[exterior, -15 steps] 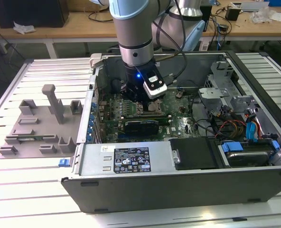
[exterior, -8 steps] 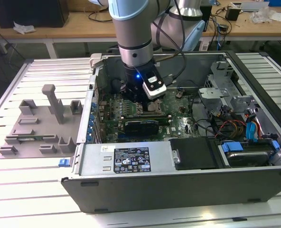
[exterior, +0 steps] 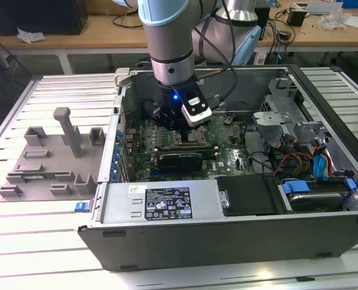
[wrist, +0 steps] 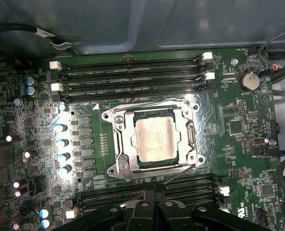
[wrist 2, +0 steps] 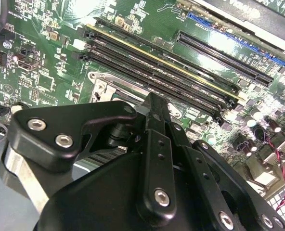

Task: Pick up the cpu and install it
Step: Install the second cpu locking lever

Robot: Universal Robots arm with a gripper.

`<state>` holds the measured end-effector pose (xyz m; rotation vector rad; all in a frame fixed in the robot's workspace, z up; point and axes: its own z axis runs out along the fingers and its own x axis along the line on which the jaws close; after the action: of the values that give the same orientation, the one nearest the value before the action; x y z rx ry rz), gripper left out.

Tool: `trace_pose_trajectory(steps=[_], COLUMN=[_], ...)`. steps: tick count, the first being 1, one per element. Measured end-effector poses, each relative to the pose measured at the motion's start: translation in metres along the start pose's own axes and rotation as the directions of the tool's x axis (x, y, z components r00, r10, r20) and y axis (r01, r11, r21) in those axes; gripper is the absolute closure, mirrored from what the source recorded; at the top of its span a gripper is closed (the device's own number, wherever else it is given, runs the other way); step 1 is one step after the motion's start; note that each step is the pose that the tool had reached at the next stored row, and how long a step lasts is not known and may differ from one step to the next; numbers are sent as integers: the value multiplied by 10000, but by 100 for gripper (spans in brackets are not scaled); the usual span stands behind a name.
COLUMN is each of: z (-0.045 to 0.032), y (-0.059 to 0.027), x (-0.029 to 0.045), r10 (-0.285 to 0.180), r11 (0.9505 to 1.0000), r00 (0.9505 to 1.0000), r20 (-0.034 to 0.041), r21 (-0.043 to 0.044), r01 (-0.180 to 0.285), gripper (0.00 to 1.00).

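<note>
A white slatted work table (exterior: 58, 241) carries the whole setup. Behind it, at 12 o'clock in the exterior view, a wooden bench (exterior: 76, 40) runs across the room, strewn with cables and small items.

An open computer case (exterior: 227, 241) lies on its side at the centre of the table. At 9 o'clock from the case, a grey fixture tray (exterior: 46, 160) with upright posts rests flat on the slats.

The robot arm (exterior: 170, 36) descends from 12 o'clock into the case and stops just above the green motherboard (exterior: 227, 148).

In the first wrist view, the motherboard (wrist: 239, 125) shows banks of black memory slots (wrist: 133, 77) on two opposite sides of the socket frame (wrist: 154, 139). The cpu (wrist: 155, 142) sits inside this frame, silver top facing up, level with the metal surround.

The gripper (wrist: 154, 204) hangs directly above the board, near the socket, and holds nothing that can be seen. In the second wrist view, the black gripper (wrist 2: 154, 103) linkage crowds the foreground; the fingers are together.
</note>
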<state>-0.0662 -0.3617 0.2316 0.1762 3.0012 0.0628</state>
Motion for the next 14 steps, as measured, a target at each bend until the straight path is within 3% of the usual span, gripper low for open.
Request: trace_pose_trajectory(steps=[10,13,14], z=[15,22,21], y=[-6,-6,-7], x=[21,22,23], r10=[1,13,14], r11=[10000,10000,10000], r00=[10000,9994,9993], r20=[-18,-348,-361], r21=[4,45,49], r01=[-1,-11,-12], gripper=[89,89,89])
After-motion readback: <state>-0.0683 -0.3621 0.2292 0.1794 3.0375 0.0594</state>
